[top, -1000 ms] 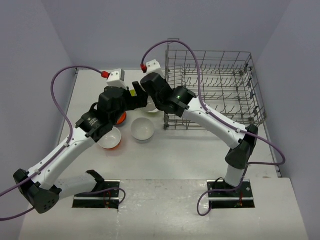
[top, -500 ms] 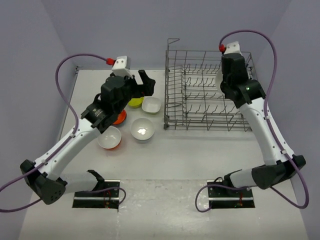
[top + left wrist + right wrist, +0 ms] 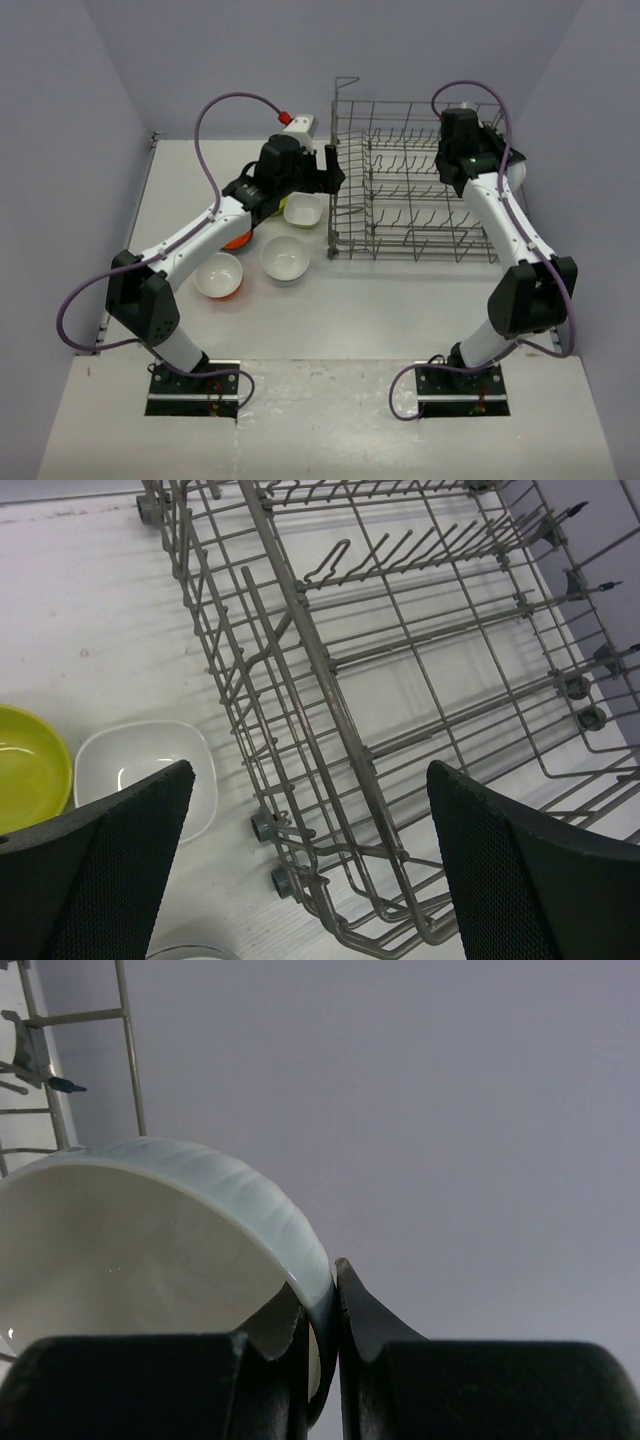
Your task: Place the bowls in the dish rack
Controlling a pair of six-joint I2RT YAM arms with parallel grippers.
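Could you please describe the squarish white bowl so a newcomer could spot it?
Find the big grey wire dish rack. Just outside its left wall sits the squarish white bowl, the only one with corners; the yellow-green bowl beside it is round.

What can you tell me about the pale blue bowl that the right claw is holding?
It is a round glossy bowl, pale blue outside and white inside, ceramic by its look, and empty as far as shown. The right gripper is shut on its rim, one black finger inside, one outside. It hangs tipped, beside wires of the grey dish rack.
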